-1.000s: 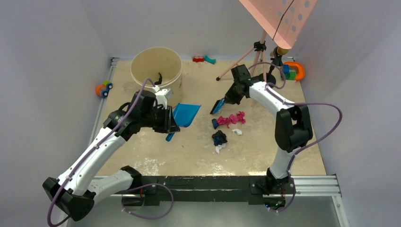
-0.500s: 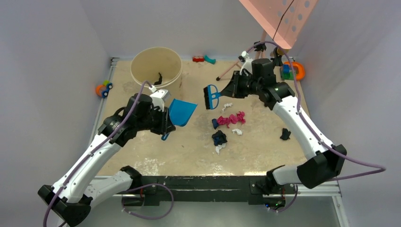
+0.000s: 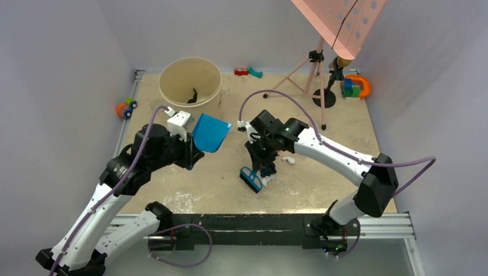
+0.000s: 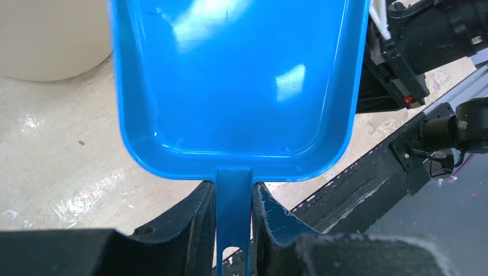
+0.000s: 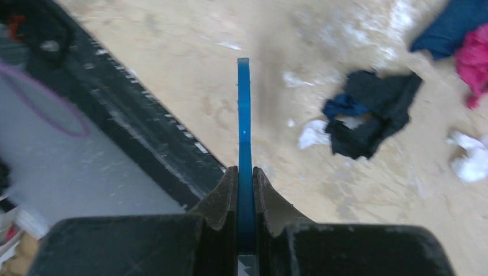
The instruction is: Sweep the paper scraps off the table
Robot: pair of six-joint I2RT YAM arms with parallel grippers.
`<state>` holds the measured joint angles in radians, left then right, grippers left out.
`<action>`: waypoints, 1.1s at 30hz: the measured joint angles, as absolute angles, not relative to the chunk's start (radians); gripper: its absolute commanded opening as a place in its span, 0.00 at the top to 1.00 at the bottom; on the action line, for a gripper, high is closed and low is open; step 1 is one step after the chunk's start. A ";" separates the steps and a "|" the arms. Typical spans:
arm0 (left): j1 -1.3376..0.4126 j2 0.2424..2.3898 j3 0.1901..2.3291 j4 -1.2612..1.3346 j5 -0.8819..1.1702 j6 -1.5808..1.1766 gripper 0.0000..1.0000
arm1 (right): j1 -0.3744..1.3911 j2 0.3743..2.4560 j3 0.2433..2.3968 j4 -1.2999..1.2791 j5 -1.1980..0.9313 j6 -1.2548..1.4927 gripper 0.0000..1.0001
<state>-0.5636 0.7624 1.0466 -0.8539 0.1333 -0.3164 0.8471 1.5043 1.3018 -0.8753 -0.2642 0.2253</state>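
My left gripper (image 3: 194,150) (image 4: 233,192) is shut on the handle of a blue dustpan (image 3: 209,131) (image 4: 239,80), held above the table (image 3: 322,190) beside the bucket; its pan is empty. My right gripper (image 3: 262,161) (image 5: 246,172) is shut on a blue hand brush (image 3: 251,179) (image 5: 244,115), whose head is low near the table's front centre. Paper scraps lie just beyond the brush: a dark blue-black wad (image 3: 268,170) (image 5: 368,112), white bits (image 3: 289,160) (image 5: 313,133) and a pink wad (image 5: 475,63). The right arm hides most of the pink ones in the top view.
A beige bucket (image 3: 190,80) with a dark scrap inside stands at the back left. Toys sit at the edges: an orange car (image 3: 125,107), red and teal blocks (image 3: 247,72), an orange-green toy (image 3: 357,86). A pink tripod stand (image 3: 315,63) rises at the back right.
My right arm swung the brush from the back of the table round to the near side of the scraps. The left arm lifted the dustpan and drew it slightly left.
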 measured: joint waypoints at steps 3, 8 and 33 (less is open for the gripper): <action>-0.564 0.759 1.040 -0.854 0.125 -0.311 1.00 | 0.851 1.522 1.284 -0.909 -0.166 0.222 1.00; -0.564 0.782 1.034 -0.853 0.123 -0.311 1.00 | 0.852 1.601 1.307 -0.966 0.049 0.223 1.00; -0.729 1.176 1.024 -0.934 0.046 -0.316 1.00 | 0.662 1.514 1.563 -1.023 0.548 0.205 1.00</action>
<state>-0.7288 1.1763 1.0237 -0.9344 0.0456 -0.3164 0.6617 1.5143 1.5635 -1.0225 0.5480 0.2047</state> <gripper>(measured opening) 0.289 0.081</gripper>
